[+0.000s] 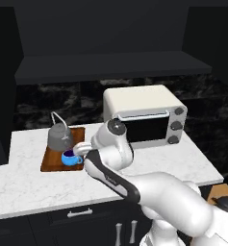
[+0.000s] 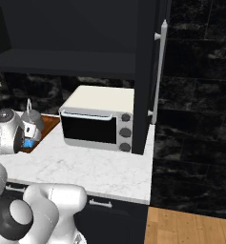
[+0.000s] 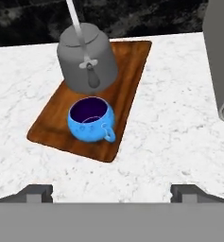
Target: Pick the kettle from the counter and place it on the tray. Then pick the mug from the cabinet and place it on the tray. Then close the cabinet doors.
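Observation:
The dark grey kettle [image 3: 87, 59] stands on the far end of the brown wooden tray [image 3: 127, 80], wire handle up. The blue mug [image 3: 90, 119] sits upright on the tray's near end, just in front of the kettle, handle toward me. My gripper [image 3: 112, 193] hovers open above the white counter [image 3: 179, 132], a little back from the tray's near edge, with nothing between its fingers. In the left base view the kettle [image 1: 60, 136], mug [image 1: 71, 157] and tray [image 1: 52, 162] lie left of my hand. The black cabinet [image 1: 110, 65] stands open above; one door [image 2: 145, 76] shows edge-on with its silver handle [image 2: 160, 66].
A white toaster oven [image 1: 144, 113] stands on the counter right of the tray, under the cabinet shelf. Dark drawers with silver handles [image 1: 79, 212] run below the counter. Black marbled wall lies behind. Bare counter [image 1: 19, 168] stretches left and in front of the tray.

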You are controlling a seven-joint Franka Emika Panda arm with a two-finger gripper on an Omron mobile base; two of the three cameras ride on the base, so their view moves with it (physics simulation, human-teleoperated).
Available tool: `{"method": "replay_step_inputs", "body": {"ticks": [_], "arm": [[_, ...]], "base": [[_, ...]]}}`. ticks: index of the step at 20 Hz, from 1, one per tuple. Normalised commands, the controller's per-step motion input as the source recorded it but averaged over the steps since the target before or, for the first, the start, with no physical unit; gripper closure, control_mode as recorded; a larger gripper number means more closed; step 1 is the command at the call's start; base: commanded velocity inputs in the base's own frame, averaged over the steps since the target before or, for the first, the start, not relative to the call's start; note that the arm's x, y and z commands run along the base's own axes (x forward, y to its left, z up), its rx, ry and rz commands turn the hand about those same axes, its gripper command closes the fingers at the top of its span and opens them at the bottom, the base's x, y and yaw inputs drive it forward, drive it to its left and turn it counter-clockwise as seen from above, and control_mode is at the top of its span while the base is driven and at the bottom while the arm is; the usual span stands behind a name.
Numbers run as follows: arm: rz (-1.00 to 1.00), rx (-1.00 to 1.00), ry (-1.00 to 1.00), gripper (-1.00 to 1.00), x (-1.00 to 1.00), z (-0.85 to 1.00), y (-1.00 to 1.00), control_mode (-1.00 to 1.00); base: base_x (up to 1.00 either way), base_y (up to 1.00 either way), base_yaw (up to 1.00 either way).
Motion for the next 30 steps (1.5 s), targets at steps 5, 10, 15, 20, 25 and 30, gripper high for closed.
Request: {"method": "replay_step_inputs", "body": {"ticks": [5,10,15,20,25,30], "arm": [[0.0,0.0,0.0,-1.0,0.0,0.0,0.0,-1.0],[0.0,0.0,0.0,-1.0,-0.03,0.0,0.0,-1.0],[0.0,0.0,0.0,-1.0,-0.16,0.26,0.0,-1.0],[0.0,0.0,0.0,-1.0,-0.27,0.56,0.0,-1.0],[0.0,0.0,0.0,-1.0,-0.02,0.54,0.0,-1.0],[0.0,0.0,0.0,-1.0,-0.01,0.48,-0.03,-1.0]], "base": [[0.0,0.0,0.0],[0.0,0.0,0.0],[0.0,0.0,0.0],[0.0,0.0,0.0],[0.0,0.0,0.0],[0.0,0.0,0.0]]}}
